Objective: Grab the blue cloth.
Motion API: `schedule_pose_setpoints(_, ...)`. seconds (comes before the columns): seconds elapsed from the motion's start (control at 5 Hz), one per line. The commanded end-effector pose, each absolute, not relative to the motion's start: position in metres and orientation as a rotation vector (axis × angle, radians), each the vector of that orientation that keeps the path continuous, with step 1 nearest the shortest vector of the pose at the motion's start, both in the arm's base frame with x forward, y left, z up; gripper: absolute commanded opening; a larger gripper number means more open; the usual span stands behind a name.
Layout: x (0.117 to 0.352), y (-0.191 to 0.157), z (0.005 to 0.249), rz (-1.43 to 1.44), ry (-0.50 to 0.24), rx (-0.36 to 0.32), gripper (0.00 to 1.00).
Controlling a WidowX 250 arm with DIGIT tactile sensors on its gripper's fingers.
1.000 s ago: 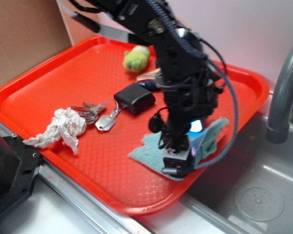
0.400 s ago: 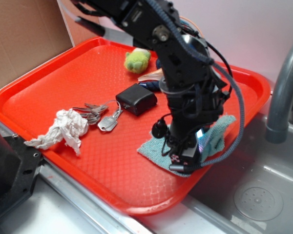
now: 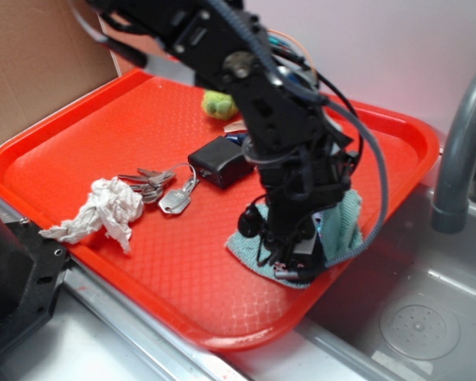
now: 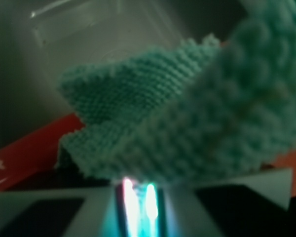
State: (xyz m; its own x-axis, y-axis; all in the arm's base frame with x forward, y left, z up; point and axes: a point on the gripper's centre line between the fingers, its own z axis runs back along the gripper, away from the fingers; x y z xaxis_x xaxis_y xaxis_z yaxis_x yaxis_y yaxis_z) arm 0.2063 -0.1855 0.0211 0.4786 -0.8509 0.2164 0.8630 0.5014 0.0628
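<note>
Since the blue cloth (image 3: 343,226) is soft, light terry at the red tray's (image 3: 79,143) near-right corner, a bunched fold grips best; gripper (image 3: 297,266) sits on it, apparently pinching a fold that fills the wrist view

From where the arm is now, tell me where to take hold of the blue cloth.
Grip the raised fold of the blue cloth, coming from above. The wrist view shows it bunched up off the red tray, so there is a ridge to pinch. The gripper is already down on it.
</note>
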Motion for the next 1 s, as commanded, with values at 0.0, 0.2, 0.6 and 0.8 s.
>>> schedule_pose_setpoints(0.0,0.135,-0.176,0.047,-0.737,-0.122,-0.168,0.00)
schedule_pose_setpoints(0.2,0.123,-0.164,0.074,-0.567,-0.067,-0.208,0.00)
schedule_pose_setpoints(0.6,0.119,-0.127,0.139,-0.208,0.002,-0.119,0.00)
schedule_pose_setpoints(0.8,0.129,-0.108,0.163,-0.118,0.024,-0.053,0.00)
